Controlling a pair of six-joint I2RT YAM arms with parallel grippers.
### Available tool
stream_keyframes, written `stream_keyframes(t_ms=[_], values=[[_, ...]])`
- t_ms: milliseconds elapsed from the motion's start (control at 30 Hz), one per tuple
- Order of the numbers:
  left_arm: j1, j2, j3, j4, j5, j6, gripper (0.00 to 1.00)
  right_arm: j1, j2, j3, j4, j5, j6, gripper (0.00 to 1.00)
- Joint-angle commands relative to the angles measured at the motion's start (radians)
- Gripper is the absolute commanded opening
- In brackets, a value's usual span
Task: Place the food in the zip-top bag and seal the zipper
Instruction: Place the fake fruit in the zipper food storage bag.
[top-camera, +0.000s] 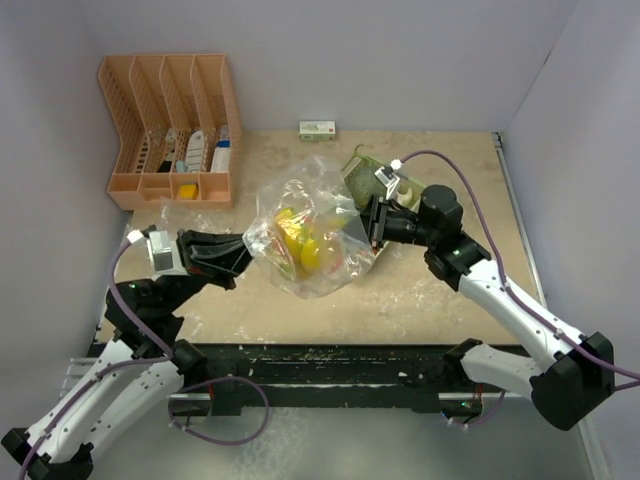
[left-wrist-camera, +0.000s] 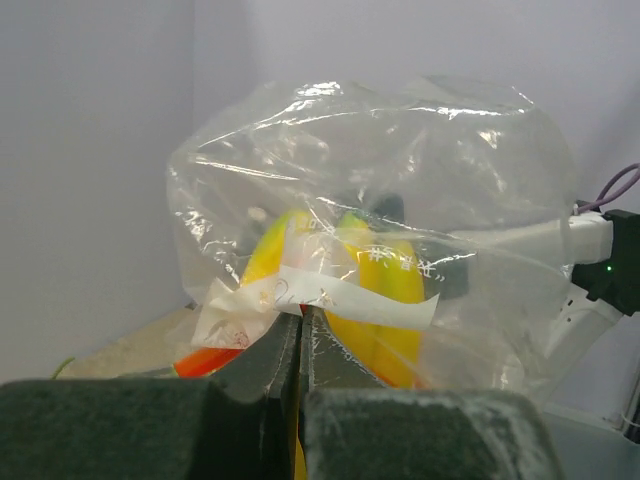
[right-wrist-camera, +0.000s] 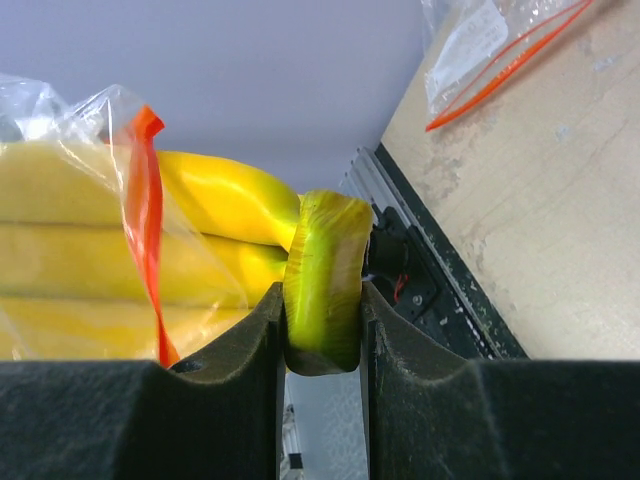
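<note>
We see the left gripper (top-camera: 236, 262) closed tight, its jaws pressed together on a crumpled fold of the clear zip-top bag (top-camera: 312, 238). In the left wrist view the pinched film and a white label patch sit right at the tips of the left gripper (left-wrist-camera: 300, 325), and the zip-top bag (left-wrist-camera: 400, 160) balloons up and away beyond them. The yellow banana bunch (left-wrist-camera: 385, 290) lies inside it, just past the fingertips.

The right gripper (top-camera: 372, 228) meets the bag from the opposite side. Its wrist view shows the right gripper (right-wrist-camera: 322, 320) clamped on the yellow-green stem (right-wrist-camera: 325, 265) of the banana bunch (right-wrist-camera: 100, 250). The stem fills the gap between the pads. The fruit stretches off to one side of the fingers under clear film, with the bag's orange zipper strip (right-wrist-camera: 148, 230) running across it.

Just behind the right gripper's wrist, a green mesh basket rests on the table (top-camera: 430, 300), outside the bag. Beyond the left gripper, well apart from it, stands a pink desk organiser (top-camera: 170, 120). A small box (top-camera: 317, 129) lies at the far wall.
</note>
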Motion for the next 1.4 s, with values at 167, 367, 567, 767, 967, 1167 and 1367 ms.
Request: stream_keyframes(t_ms=[167, 367, 567, 767, 967, 1167, 1367], values=[[-0.003, -0.152, 0.074, -0.32, -0.028, 0.042, 0.0, -0.074, -0.005, 0.021, 0.159, -0.056, 0.067, 0.0], [-0.003, -0.207, 0.069, -0.431, -0.043, 0.037, 0.0, -0.104, -0.006, -0.003, 0.225, -0.077, 0.11, 0.0], [-0.003, -0.263, 0.06, -0.459, -0.052, -0.03, 0.0, -0.132, -0.034, 0.009, 0.178, -0.02, 0.047, 0.0], [-0.003, -0.239, 0.063, -0.405, -0.013, -0.145, 0.0, -0.132, -0.086, 0.053, 0.052, 0.149, -0.081, 0.0], [-0.002, -0.167, 0.068, -0.344, -0.01, -0.196, 0.0, -0.132, -0.05, 0.098, -0.005, 0.137, -0.182, 0.0], [-0.002, -0.114, 0.071, -0.33, 0.016, -0.211, 0.0, -0.133, -0.085, 0.054, 0.074, 0.125, -0.098, 0.0], [-0.002, -0.162, -0.051, -0.315, 0.0, -0.242, 0.0, -0.132, -0.032, -0.018, 0.423, -0.014, 0.169, 0.0]])
